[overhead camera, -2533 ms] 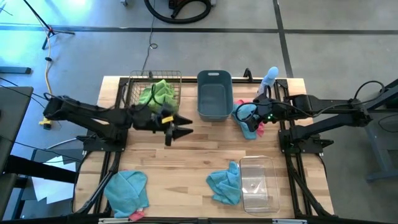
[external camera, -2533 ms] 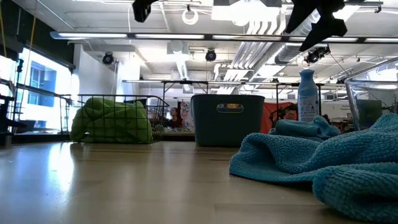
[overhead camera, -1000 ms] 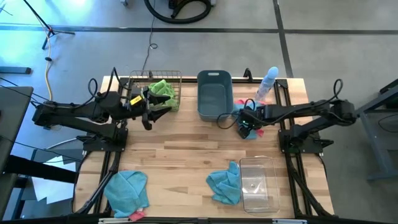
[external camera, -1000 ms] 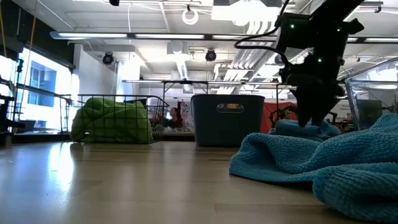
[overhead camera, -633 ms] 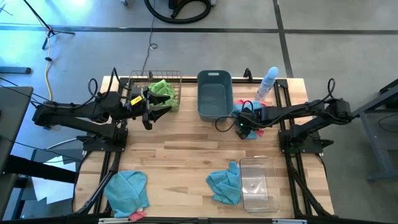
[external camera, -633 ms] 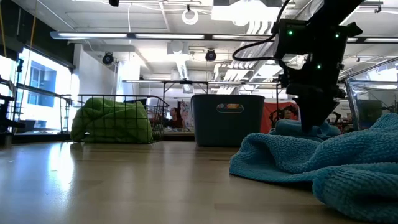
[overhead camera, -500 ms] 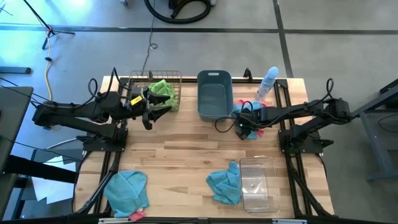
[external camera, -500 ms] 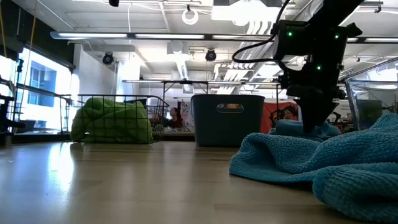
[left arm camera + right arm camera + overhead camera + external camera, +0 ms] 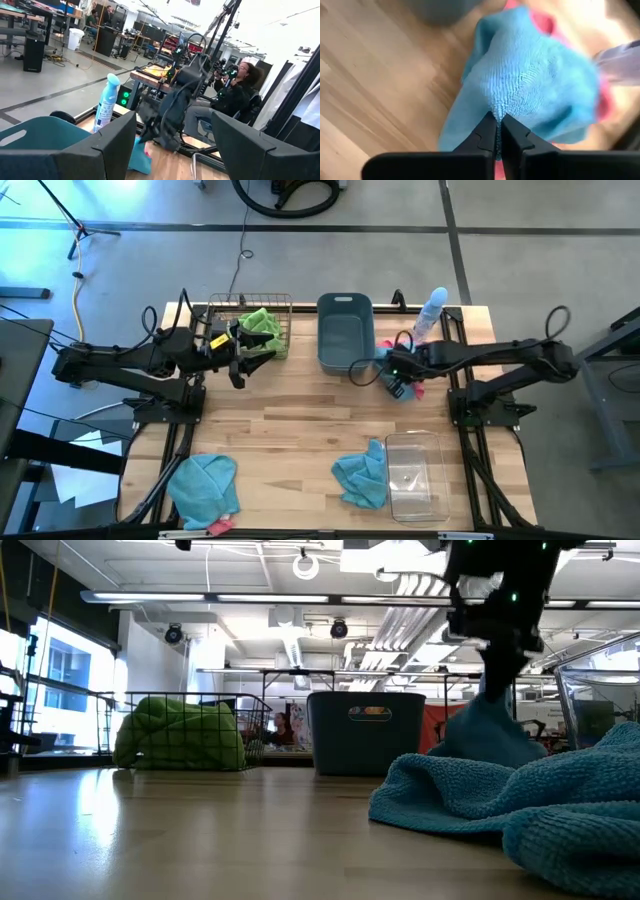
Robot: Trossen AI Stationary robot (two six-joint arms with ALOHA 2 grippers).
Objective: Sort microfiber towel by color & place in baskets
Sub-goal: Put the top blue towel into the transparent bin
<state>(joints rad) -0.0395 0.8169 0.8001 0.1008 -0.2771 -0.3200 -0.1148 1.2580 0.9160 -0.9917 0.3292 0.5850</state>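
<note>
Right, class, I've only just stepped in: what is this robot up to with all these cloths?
It is sorting cloths by colour. The right gripper has pinched a blue cloth off a pink one beside the grey tub, lifting it into a peak. The left gripper hangs open near the wire basket, which holds a green cloth.

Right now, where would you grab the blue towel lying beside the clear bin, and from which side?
From straight above, I'd say. The blue towel lies crumpled on the table with raised folds, so pinching its highest fold near the middle should work. The clear bin crowds one side, so a sideways approach there looks awkward.
</note>
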